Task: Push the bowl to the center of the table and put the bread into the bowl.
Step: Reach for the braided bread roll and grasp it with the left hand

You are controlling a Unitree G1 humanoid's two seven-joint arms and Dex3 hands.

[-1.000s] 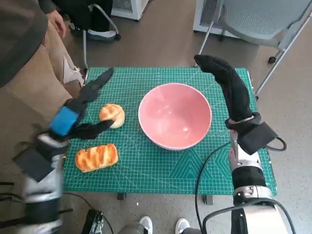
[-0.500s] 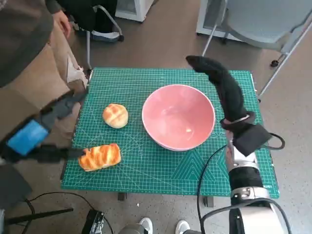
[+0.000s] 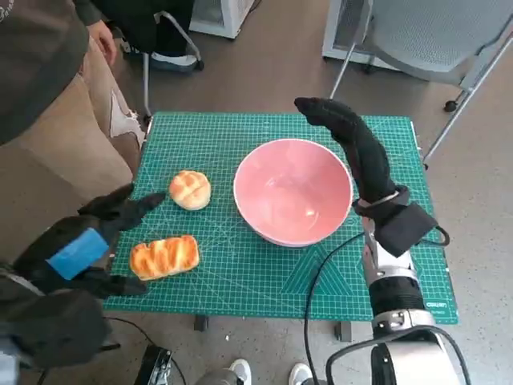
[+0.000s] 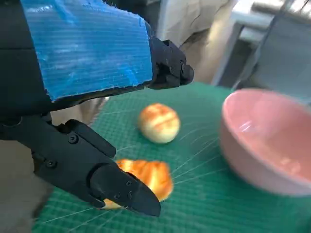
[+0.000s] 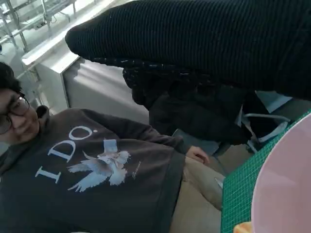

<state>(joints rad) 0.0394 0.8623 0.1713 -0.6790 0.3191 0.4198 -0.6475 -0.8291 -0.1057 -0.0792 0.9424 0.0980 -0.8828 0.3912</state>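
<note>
Bread (image 3: 162, 257) lies crosswise just beyond the left hand (image 3: 84, 249) — spread, holding nothing — far nearer than the right hand (image 3: 345, 132), also empty.

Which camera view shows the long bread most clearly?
The head view: the long bread lies whole on the green mat. The left wrist view shows it partly hidden behind the left hand. The right wrist view shows only an unidentifiable orange sliver.
</note>
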